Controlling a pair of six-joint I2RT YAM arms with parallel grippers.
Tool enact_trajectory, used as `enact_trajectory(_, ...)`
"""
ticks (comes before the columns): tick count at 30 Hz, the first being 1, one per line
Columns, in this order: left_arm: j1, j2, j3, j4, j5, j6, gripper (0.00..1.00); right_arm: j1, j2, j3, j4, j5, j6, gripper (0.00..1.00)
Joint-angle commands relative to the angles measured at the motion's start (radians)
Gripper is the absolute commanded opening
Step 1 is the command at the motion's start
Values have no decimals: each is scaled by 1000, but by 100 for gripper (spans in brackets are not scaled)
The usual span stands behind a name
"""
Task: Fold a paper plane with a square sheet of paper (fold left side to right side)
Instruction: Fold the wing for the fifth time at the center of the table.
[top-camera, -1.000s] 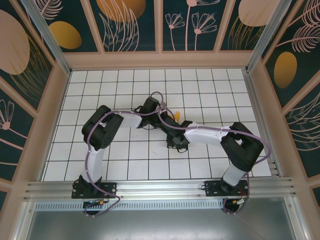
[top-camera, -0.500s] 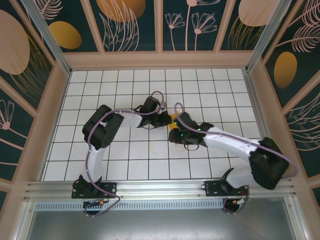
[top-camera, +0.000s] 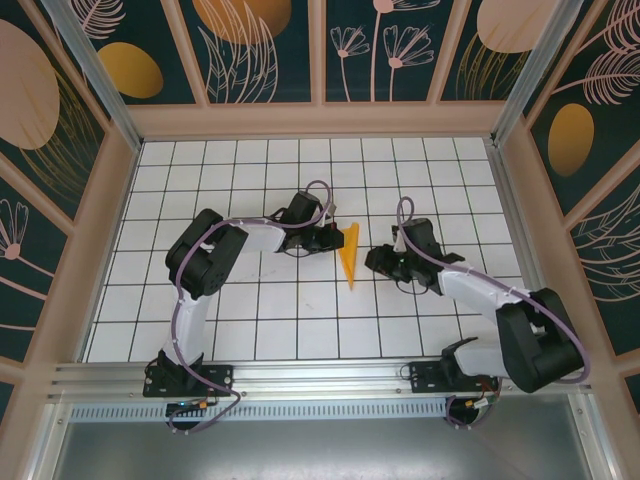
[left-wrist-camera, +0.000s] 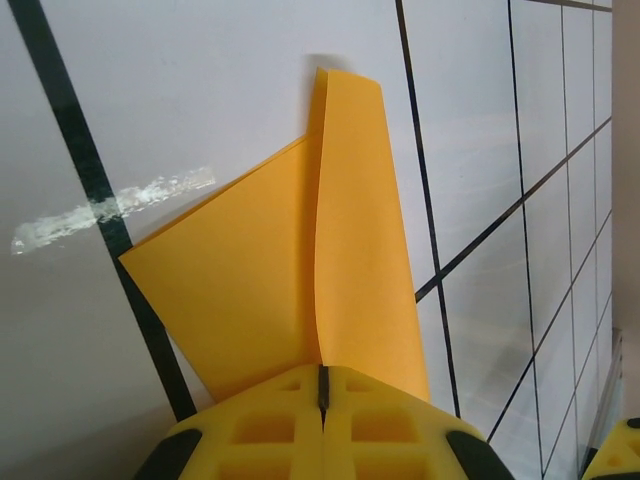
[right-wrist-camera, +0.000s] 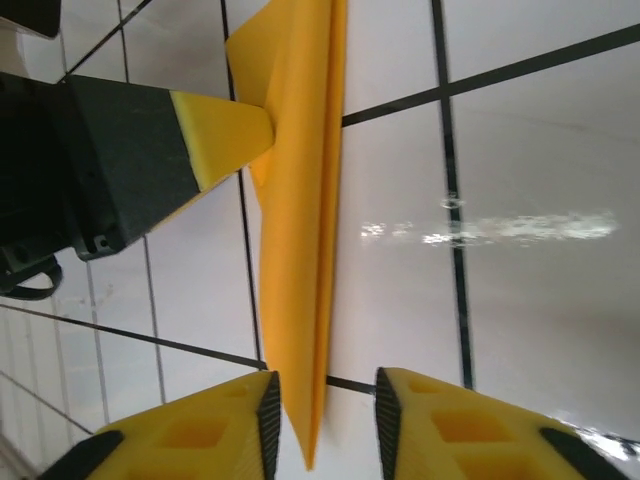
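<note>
The square sheet of paper, folded into a slim orange paper plane, lies on the white grid table with its point toward the near edge. My left gripper holds its wide far end from the left. In the left wrist view the jaws are shut on the paper plane, whose two flaps rise on either side of a centre crease. My right gripper sits just right of it. In the right wrist view it is open, and the tip of the paper plane shows between its fingers without being clamped.
The grid table is boxed in by patterned walls on three sides. An aluminium rail runs along the near edge by the arm bases. A strip of reflected light marks the table near the paper.
My right arm has swung right, off the paper, and its jaws have come apart. The folded paper it covered now shows in full. The left gripper has stayed put, shut on the paper.
</note>
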Motion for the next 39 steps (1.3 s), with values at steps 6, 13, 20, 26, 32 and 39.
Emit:
enact_trajectory(6,16,9,25,-69,-41,67,0,6,78,-51,269,-153,73,25)
enact_trajectory(13,22,-6,23,-73,-41,77,0,27,132,-44,257,-119,71,25)
enact_trajectory(20,25,-20,20,-87,-53,86,0,40,154,-30,266,-117,74,25)
enact_trajectory(26,33,-16,21,-96,-60,93,0,50,159,-33,319,-142,93,23)
enact_trajectory(32,36,-13,20,-95,-67,94,0,62,181,-53,419,-184,140,19)
enact_trajectory(39,40,-11,20,-97,-70,96,0,95,248,-32,461,-186,153,18)
